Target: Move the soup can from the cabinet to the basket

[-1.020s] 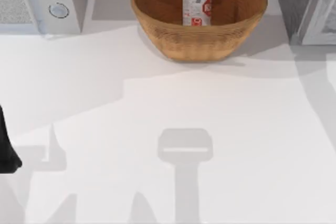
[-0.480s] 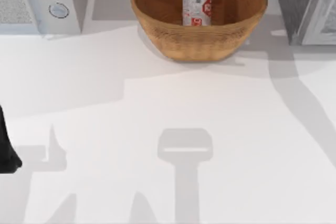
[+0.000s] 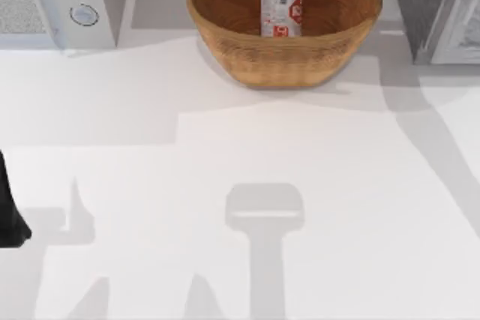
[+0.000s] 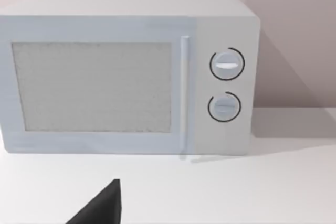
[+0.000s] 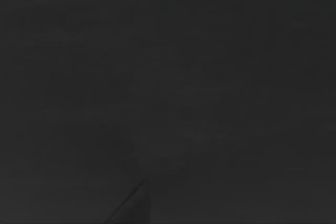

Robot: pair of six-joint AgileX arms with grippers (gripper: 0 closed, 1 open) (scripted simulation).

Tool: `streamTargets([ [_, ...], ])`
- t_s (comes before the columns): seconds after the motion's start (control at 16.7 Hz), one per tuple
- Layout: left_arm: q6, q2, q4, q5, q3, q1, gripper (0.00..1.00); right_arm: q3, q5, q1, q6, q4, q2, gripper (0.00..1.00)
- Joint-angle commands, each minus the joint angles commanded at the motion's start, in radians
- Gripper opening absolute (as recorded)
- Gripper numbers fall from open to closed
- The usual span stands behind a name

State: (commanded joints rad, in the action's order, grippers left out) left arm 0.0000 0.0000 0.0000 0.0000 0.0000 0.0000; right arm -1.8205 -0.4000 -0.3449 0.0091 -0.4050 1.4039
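Soup can (image 3: 281,4) stands upright inside the basket (image 3: 225,20), nothing gripping it. Left end effector: one dark fingertip (image 4: 100,208) shows in the left wrist view, aimed at the white microwave (image 4: 126,77); whether it is parted, cannot tell. Left arm (image 3: 9,215) sits at the counter's (image 3: 225,148) left edge. Right wrist view is dark. Cabinet (image 3: 439,9) at back right.

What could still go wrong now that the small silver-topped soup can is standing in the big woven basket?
The white-and-red soup can stands upright on the curved floor of the tan woven basket, so a knock might tip it. The basket sits close beside the dark grey cabinet, where an arm passing could nudge it. The right wrist view is dark, so it gives no help there.
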Motion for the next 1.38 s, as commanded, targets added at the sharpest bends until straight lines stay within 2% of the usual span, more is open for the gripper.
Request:
streamTargets([
  [0.42, 0.0, 0.0, 0.0, 0.0, 0.0, 0.0, 1.0, 0.011, 0.009, 0.003, -0.002, 0.006, -0.014, 1.0],
  [0.66, 0.0, 0.0, 0.0, 0.0, 0.0, 0.0, 1.0, 0.139, 0.037, 0.028, -0.005, 0.037, -0.118, 1.0],
  [1.02, 0.0, 0.0, 0.0, 0.0, 0.0, 0.0, 1.0, 0.545, 0.122, 0.106, -0.01, 0.123, -0.423, 1.0],
  [1.38, 0.0, 0.0, 0.0, 0.0, 0.0, 0.0, 1.0, 1.1, 0.24, 0.208, -0.01, 0.243, -0.841, 1.0],
])
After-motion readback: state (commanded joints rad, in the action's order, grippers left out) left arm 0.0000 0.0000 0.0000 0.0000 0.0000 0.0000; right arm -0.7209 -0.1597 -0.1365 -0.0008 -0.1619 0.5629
